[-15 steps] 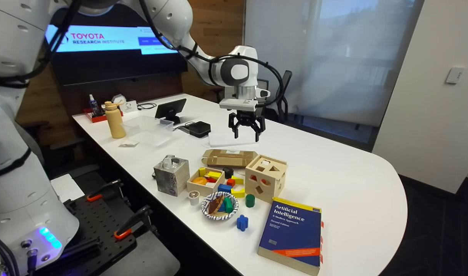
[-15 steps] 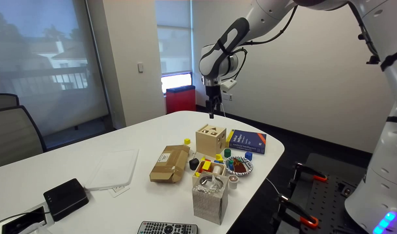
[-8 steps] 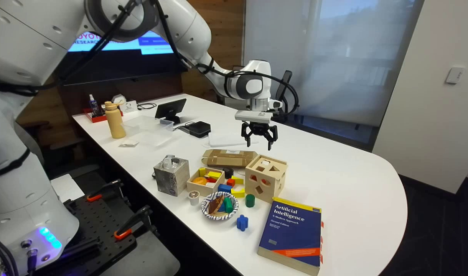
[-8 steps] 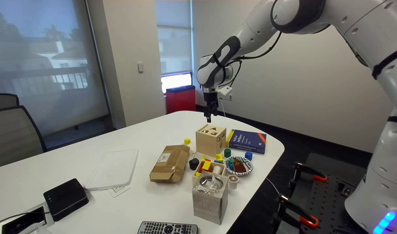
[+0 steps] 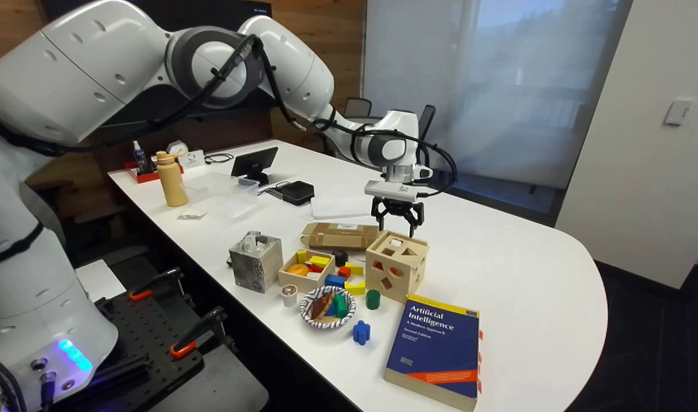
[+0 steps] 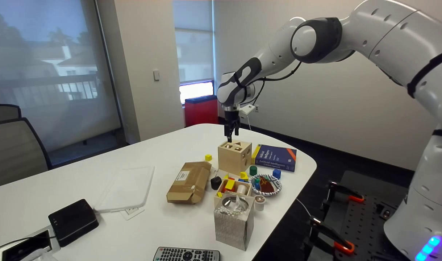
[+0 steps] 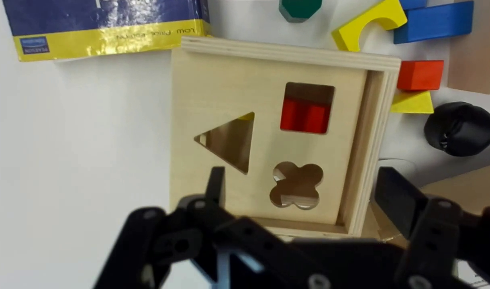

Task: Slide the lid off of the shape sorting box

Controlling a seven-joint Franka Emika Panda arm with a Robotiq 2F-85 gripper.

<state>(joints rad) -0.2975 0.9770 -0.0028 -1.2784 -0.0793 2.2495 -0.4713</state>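
Observation:
The shape sorting box (image 5: 400, 288) is a light-wood cube standing upright on the table. It also shows in an exterior view (image 6: 229, 162); its raised rim (image 7: 374, 152) frames three sides of the top in the wrist view. The lid (image 7: 264, 156) lies inside this rim, with triangle, square and clover cut-outs; its left edge has no rim. Red shows through the square hole. My gripper (image 7: 302, 176) is open and empty above the box, fingers wide apart, one over the lid, one beyond the right rim. It shows just above the box in both exterior views (image 5: 396, 232) (image 6: 232, 138).
A blue book (image 5: 435, 349) lies close to the box. Loose blocks, a patterned bowl (image 5: 349, 317), a block tray (image 5: 300, 280) and a tissue box (image 5: 257, 266) stand beside it. A cardboard package (image 6: 188, 183) and a yellow cube (image 6: 208, 157) are near the box.
My gripper has come down and across the table to just over the box, staying open. The box, its lid and the other objects have not moved.

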